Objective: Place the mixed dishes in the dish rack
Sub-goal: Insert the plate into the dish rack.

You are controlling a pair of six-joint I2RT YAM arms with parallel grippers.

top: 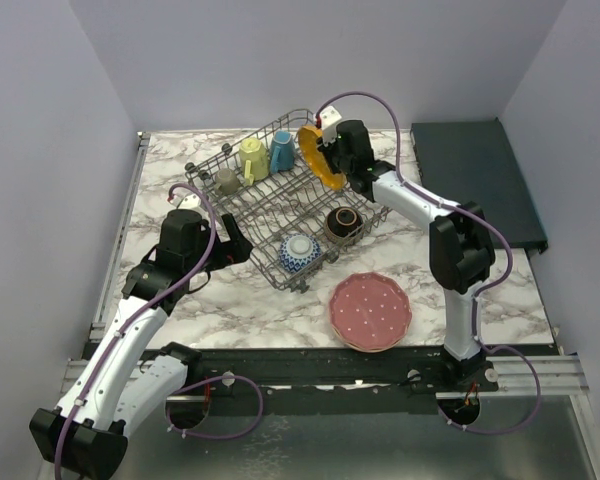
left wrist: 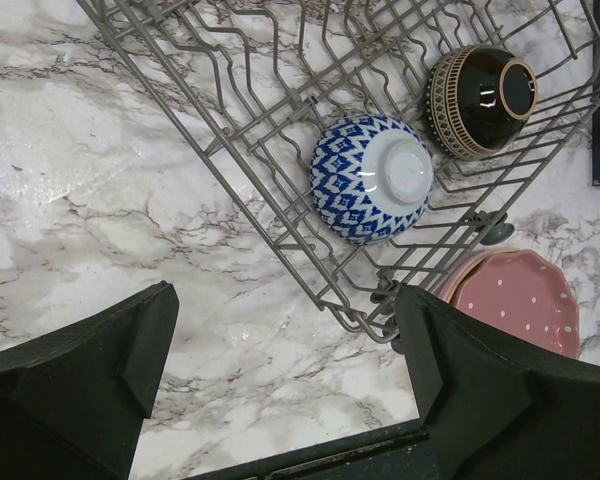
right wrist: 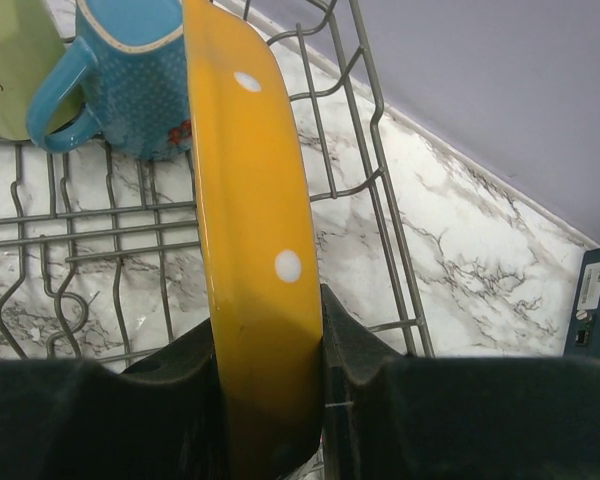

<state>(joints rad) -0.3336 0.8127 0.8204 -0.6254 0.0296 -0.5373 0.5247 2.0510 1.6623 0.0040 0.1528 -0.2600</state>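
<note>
Right end effector (top: 332, 160) gripping orange plate (top: 314, 152) upright in dish rack (top: 270, 196), pink plate (top: 370, 311) on marble table (top: 230, 310)

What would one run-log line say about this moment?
right claw: shut on orange plate, on edge at dish rack | left claw: open, empty | pink plate: on table

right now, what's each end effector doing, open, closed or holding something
Left end effector: open, holding nothing.
Right end effector: closed on the orange dotted plate, held upright at the dish rack.
</note>
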